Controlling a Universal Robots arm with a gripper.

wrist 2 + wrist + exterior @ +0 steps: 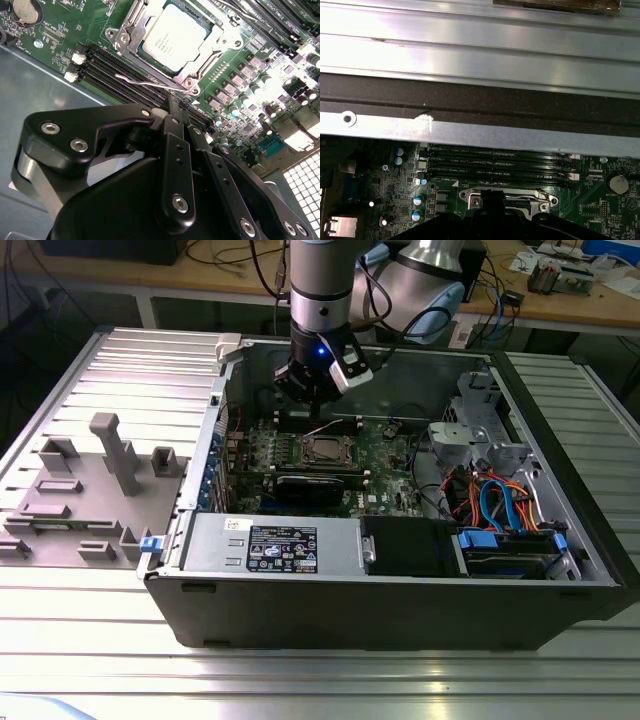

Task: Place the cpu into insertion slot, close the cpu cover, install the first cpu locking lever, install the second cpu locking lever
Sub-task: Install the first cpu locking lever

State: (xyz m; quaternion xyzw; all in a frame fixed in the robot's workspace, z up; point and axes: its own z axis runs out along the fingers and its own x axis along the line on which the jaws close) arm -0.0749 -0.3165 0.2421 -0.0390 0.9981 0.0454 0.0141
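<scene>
So the cpu point(172, 36) is seated in the insertion slot point(122, 39), just past the fingertips, with the cpu cover point(216, 40) laid flat around it. One thin locking lever point(145, 82) is seen sticking out free between the slot and the fingers point(176, 150), right at their tips. The gripper point(173, 102) is held with its fingers pressed together; whether the lever is touched can't be told. Black memory slots point(107, 65) run beside the tips on the green motherboard point(55, 35), all inside the open computer case point(400, 590).

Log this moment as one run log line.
cpu: seated | cpu cover: down over it | locking lever: wire free beside cover | gripper: close to lever
</scene>
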